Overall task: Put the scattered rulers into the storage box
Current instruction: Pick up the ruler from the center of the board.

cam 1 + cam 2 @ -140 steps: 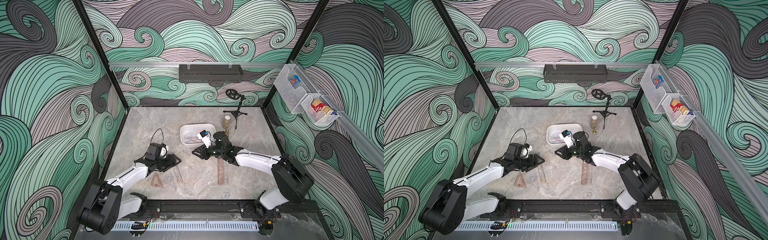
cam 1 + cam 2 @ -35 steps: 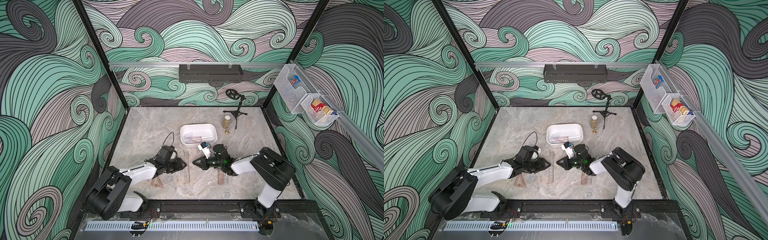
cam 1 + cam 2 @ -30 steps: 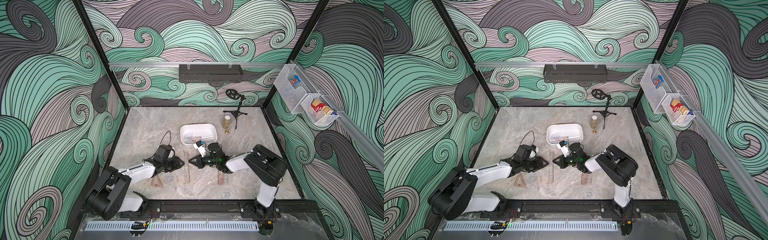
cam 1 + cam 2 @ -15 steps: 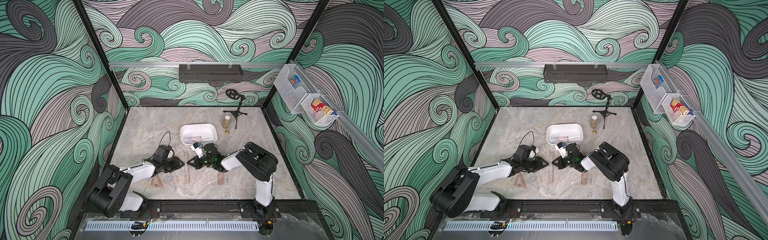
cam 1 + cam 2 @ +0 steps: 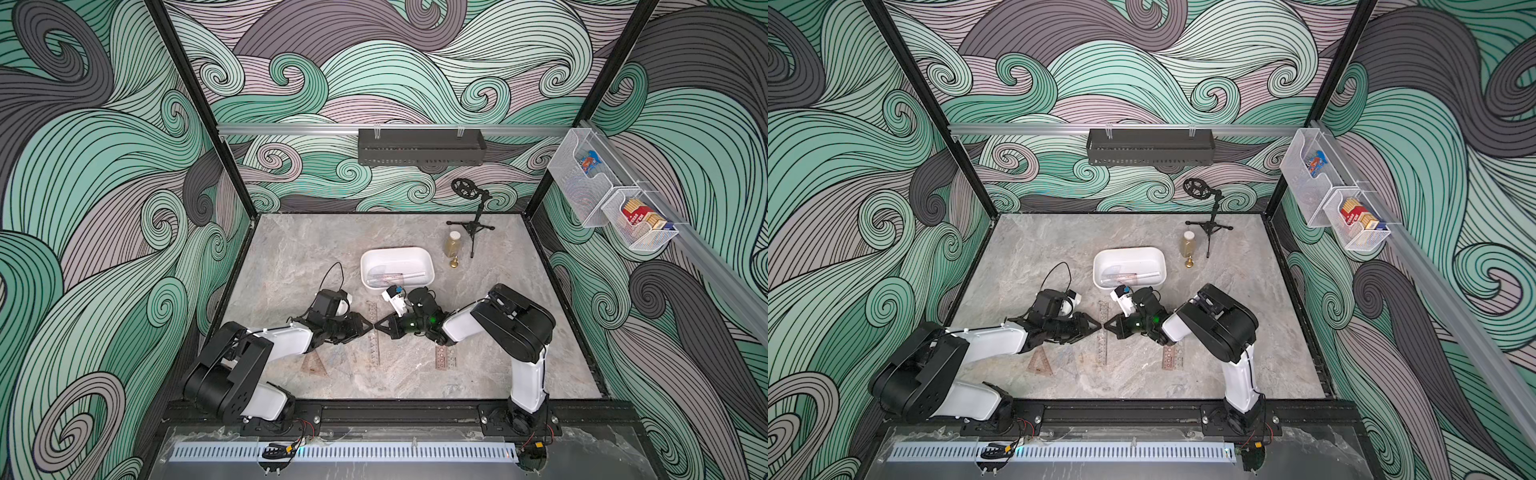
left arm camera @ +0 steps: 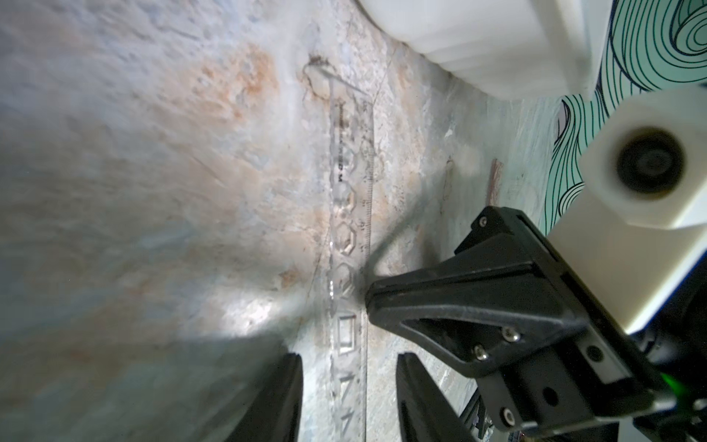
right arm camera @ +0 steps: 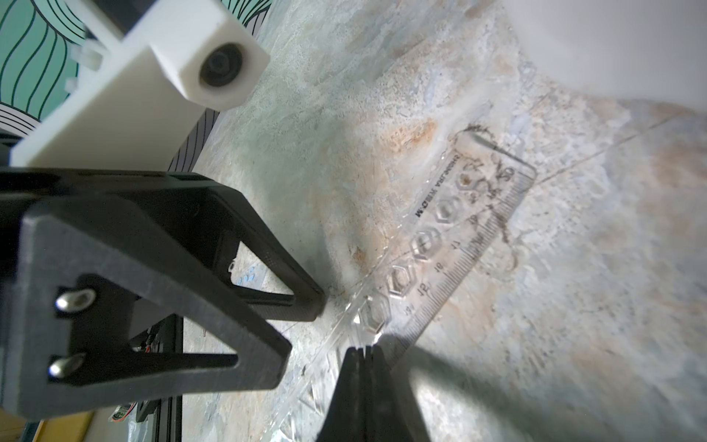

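On the desk [image 5: 291, 257], clear ruler [image 6: 350, 214] lying flat, right fingers [image 7: 359, 382], pressed together, now touching its edge after sliding leftward, left fingers [image 6: 283, 398] staying spread astride it.

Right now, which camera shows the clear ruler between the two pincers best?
The right wrist view: it shows the clear ruler close up, numbers and stencil holes readable. The left wrist view shows it blurrier; in both top views it's a faint strip.

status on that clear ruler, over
Status: left gripper open, astride clear ruler, flat on table. Right gripper shut, tip on ruler's edge, crowding the left. Box just beyond, rulers already in.
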`<state>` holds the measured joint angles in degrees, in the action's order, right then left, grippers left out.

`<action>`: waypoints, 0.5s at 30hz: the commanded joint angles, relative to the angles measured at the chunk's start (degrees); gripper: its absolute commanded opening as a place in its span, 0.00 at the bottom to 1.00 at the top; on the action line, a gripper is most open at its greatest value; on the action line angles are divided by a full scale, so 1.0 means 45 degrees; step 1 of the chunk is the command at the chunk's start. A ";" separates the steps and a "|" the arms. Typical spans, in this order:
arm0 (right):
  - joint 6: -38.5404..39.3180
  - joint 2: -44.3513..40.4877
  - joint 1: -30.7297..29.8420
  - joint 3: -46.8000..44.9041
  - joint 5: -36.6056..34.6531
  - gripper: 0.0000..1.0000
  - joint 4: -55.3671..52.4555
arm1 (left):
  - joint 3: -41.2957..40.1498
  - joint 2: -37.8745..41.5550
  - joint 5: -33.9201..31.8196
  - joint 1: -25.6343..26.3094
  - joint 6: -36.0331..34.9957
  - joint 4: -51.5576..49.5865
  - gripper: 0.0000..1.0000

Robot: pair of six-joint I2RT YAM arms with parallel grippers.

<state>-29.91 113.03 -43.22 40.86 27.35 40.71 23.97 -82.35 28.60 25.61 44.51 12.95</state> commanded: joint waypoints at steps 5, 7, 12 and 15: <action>0.0252 0.0631 -0.0044 -0.0325 -0.0180 0.03 -0.0238 | -0.0575 -0.0820 0.0111 0.0173 0.0274 0.0187 0.45; 0.0258 0.0715 -0.0025 -0.0364 -0.0180 0.03 -0.0201 | -0.0600 -0.0951 0.0147 0.0248 0.0347 0.0350 0.45; 0.0205 0.0828 0.0035 -0.0543 -0.0151 0.03 -0.0013 | -0.0582 -0.1184 0.0188 0.0353 0.0401 0.0580 0.43; 0.0166 0.0878 0.0054 -0.0603 -0.0117 0.03 0.0084 | -0.0560 -0.1256 0.0194 0.0371 0.0414 0.0638 0.40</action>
<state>-29.50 114.32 -43.09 39.97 27.64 44.99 23.09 -85.82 30.72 26.63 46.13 20.25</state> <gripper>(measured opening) 0.050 0.410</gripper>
